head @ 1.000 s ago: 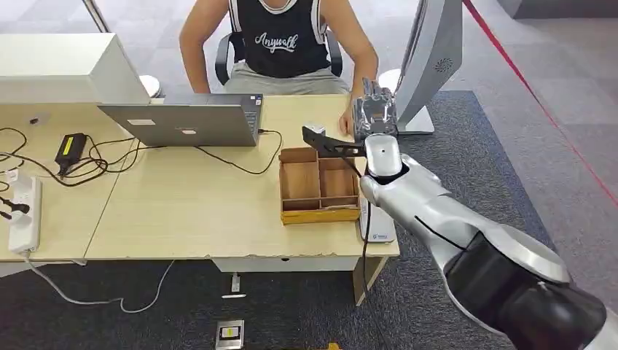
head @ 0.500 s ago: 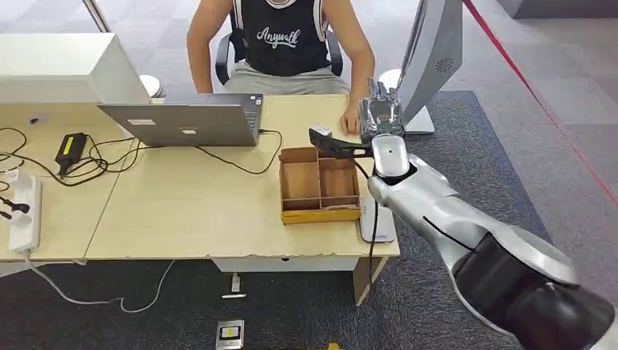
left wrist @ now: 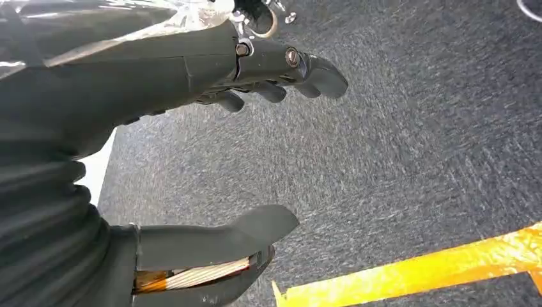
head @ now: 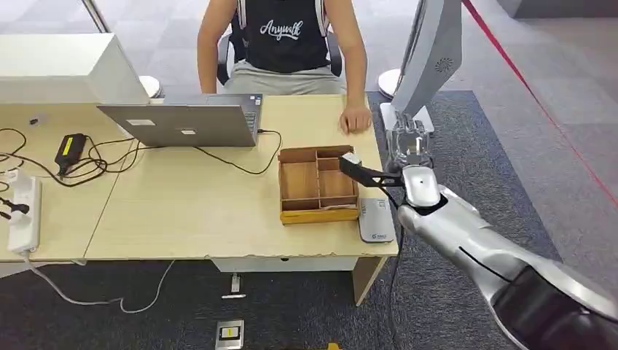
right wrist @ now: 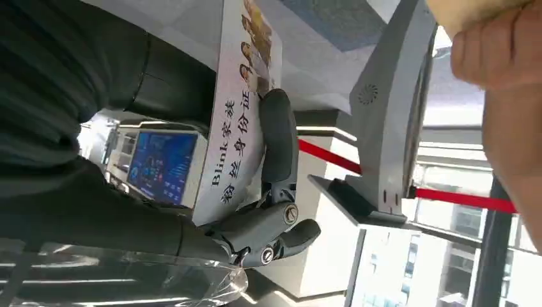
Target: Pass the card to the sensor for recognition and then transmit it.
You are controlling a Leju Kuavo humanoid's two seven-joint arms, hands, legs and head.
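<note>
Head view: wooden desk (head: 189,204) on grey carpet (head: 503,153), laptop (head: 182,124) open.

Head view: high, facing forward-down over counter (head: 189,197). Left wrist view: close, facing carpet. Right wrist view: close, sharing grey stand (right wrist: 390,128) with head view.

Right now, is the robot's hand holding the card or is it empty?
Holding it: the right hand grips the card between thumb and fingers.

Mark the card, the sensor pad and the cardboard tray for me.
card (right wrist: 238,121), right wrist view, printed face beside the thumb.
sensor pad (head: 377,219), head view, middle of its top.
cardboard tray (head: 318,214), head view, front wall.
</note>
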